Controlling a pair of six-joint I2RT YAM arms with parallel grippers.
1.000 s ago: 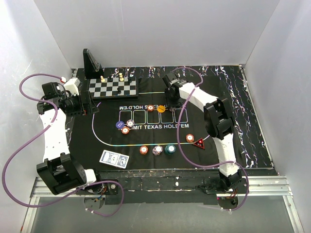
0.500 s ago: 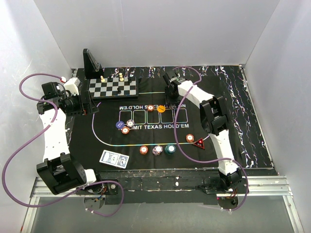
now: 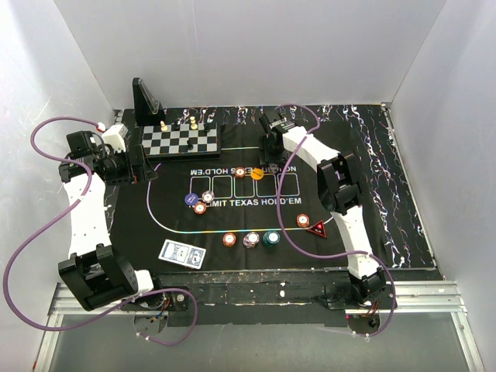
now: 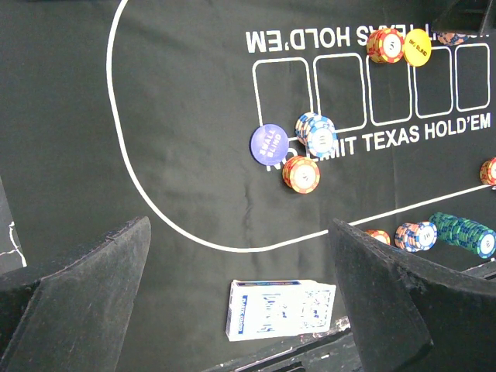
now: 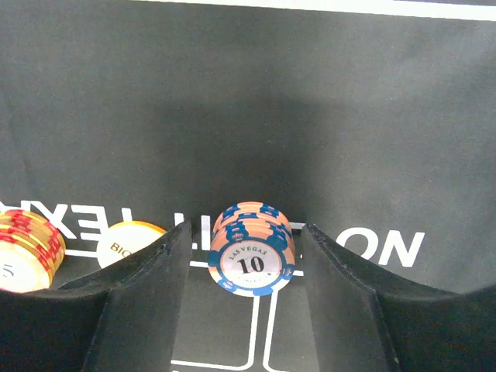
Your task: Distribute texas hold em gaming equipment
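A stack of pink-and-blue poker chips [image 5: 250,262], marked 10, is seen standing on the black Texas Hold'em mat [image 3: 167,221], toward 12 o'clock from the mat's centre, among the printed card boxes. It is flanked by the two fingers of the right tool [image 5: 246,234], which is lowered over it with its jaws partly open. A sliver of mat is visible on either side of the stack, so nothing is gripped.

A yellow disc [image 5: 128,239] lies at the stack's 9 o'clock, and beyond that stands an orange stack marked 5 [image 5: 23,249].

Toward 8 o'clock from the centre a blue disc [image 4: 269,144] is laid (its lettering reads upright). A white-and-blue stack [image 4: 316,133] stands against its 3 o'clock edge, and a second orange stack [image 4: 301,173] stands just beside at 5 o'clock.

At 6 o'clock a third orange stack [image 3: 229,239], a white-pink stack [image 3: 250,239] and a teal stack [image 3: 270,238] are set in a row. At 4 o'clock a fourth orange stack [image 3: 303,221] is placed just beside the red triangular marker [image 3: 317,228]. The blue-backed card deck [image 4: 280,309] lies flat at 7 o'clock, near the mat's near edge.

The left tool [image 4: 240,225] is held over the mat's 9 o'clock side, spread fully and empty. A chessboard [image 3: 180,141] with its pieces rests on the table [image 3: 387,155] at 11 o'clock.
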